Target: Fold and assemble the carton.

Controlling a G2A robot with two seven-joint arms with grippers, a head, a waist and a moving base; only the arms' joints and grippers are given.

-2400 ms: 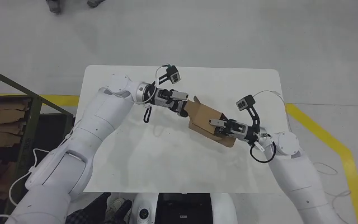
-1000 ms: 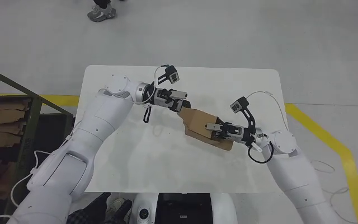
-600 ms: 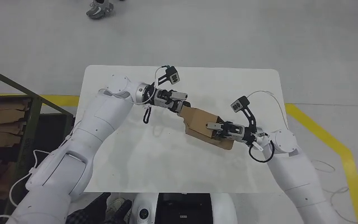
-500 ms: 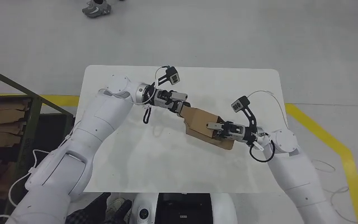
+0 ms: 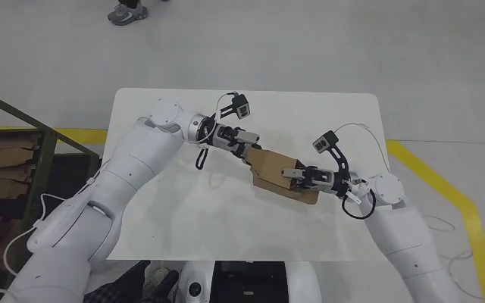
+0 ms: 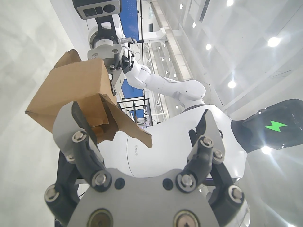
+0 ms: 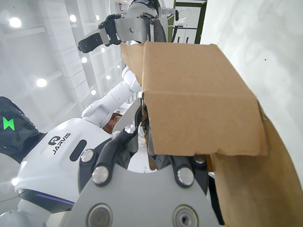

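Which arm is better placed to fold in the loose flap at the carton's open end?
Left: the left claw, open, sits at that flap; the right claw is shut on the carton at its other end, holding it.

So the carton [image 5: 274, 168] was around the middle of the bench [image 5: 167, 220], a bit over to the right, on a slant between the two arms. The left tool [image 5: 250, 147] was at its far left end, one finger right by the open flaps. The right tool [image 5: 292, 173] was at the near right end, clamped onto the carton's wall. Couldn't tell if the carton actually touched the bench. A rack [image 5: 30, 140] stood on the floor off the bench's left side.
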